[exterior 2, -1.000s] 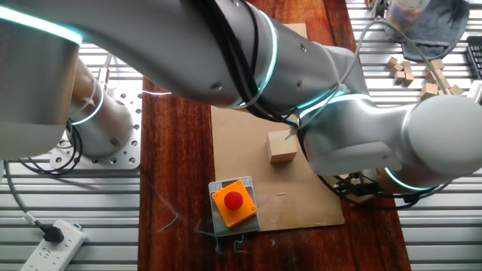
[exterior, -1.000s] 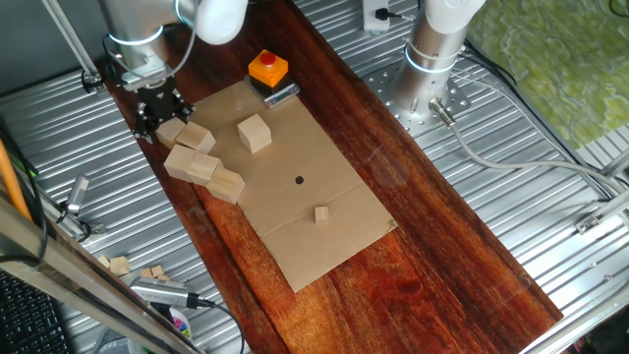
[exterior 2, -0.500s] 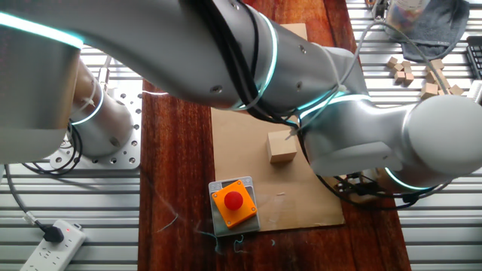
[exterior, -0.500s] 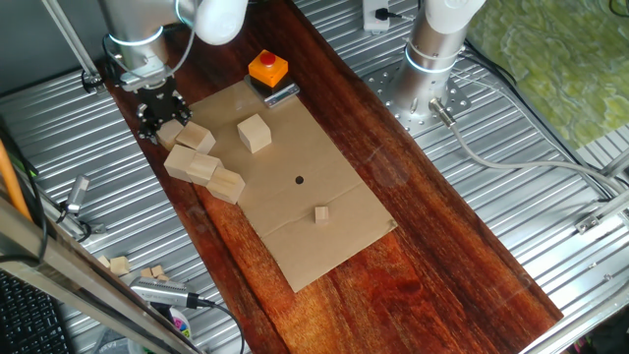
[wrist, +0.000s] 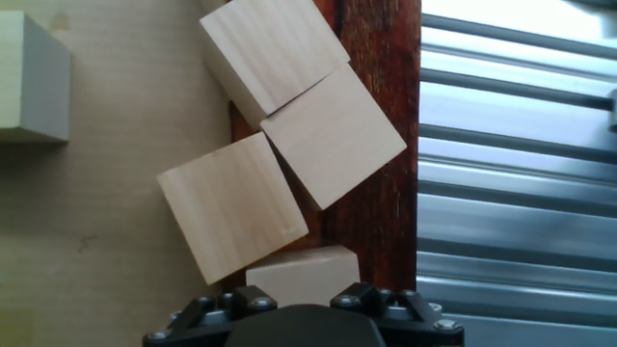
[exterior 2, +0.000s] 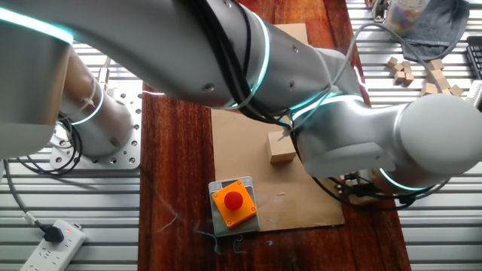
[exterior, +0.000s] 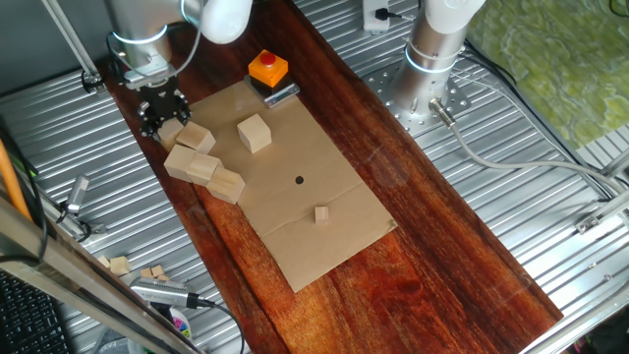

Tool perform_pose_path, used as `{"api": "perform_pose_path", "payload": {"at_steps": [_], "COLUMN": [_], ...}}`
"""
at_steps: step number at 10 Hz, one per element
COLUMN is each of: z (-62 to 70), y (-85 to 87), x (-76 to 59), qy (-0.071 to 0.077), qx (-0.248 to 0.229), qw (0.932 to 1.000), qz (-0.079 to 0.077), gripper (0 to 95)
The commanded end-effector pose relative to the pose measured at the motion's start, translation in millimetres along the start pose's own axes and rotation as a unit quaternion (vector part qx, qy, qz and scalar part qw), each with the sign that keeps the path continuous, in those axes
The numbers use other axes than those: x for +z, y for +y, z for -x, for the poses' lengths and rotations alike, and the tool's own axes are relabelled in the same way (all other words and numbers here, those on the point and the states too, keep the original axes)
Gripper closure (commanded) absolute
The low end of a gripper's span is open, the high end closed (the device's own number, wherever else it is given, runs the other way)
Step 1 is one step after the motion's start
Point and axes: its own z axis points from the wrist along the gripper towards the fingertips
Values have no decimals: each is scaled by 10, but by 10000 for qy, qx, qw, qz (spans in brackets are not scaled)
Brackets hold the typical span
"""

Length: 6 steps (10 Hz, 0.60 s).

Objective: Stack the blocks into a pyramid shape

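Gripper (exterior: 162, 110) low over the heap of wooden blocks (exterior: 200, 160), its grasp impossible to tell.

The dark fingers hang at the heap's 11 o'clock end, the nearest block's top face at the bottom edge of the hand view just in front of the mount; they are too small or hidden, so parted or clenched stays unknown. Against half a second ago, the white arm (exterior 2: 354, 139) sits slightly shifted, blocks unmoved. One brown cardboard sheet (exterior: 314, 221) on the table; six pale blocks counted: five bunched at its 10 o'clock edge, one lone block (exterior: 255, 133) apart; one orange button box (exterior: 267, 68); one tiny cube (exterior: 321, 213).
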Motion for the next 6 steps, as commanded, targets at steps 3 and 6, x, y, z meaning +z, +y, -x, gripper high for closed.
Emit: {"api": "perform_pose_path", "payload": {"at_steps": [3, 6], "z": [-105, -113], "y": [72, 84], "x": [-102, -320], "qy": [-25, -103], "qx": [64, 329], "qw": [10000, 9991], "qz": [58, 228], "gripper": [950, 950]}}
